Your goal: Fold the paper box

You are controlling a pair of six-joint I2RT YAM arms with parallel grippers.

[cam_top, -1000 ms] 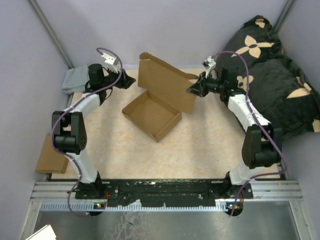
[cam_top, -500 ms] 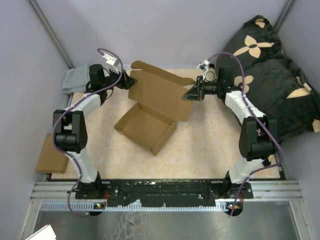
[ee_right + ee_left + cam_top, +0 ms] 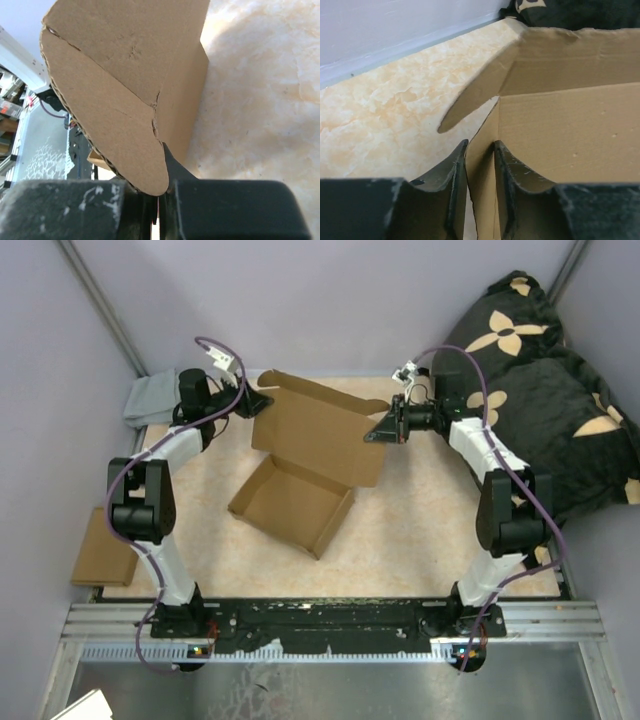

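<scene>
At far left, the left gripper straddles the left edge of the paper box's raised lid, half closed; a firm pinch cannot be told. The box sits mid-table. The right gripper is shut behind the lid's right flap.

We are seeing bright, diffuse overhead light. The paper box is casting a soft shadow on the table; the right wrist view is washing out slightly.
</scene>
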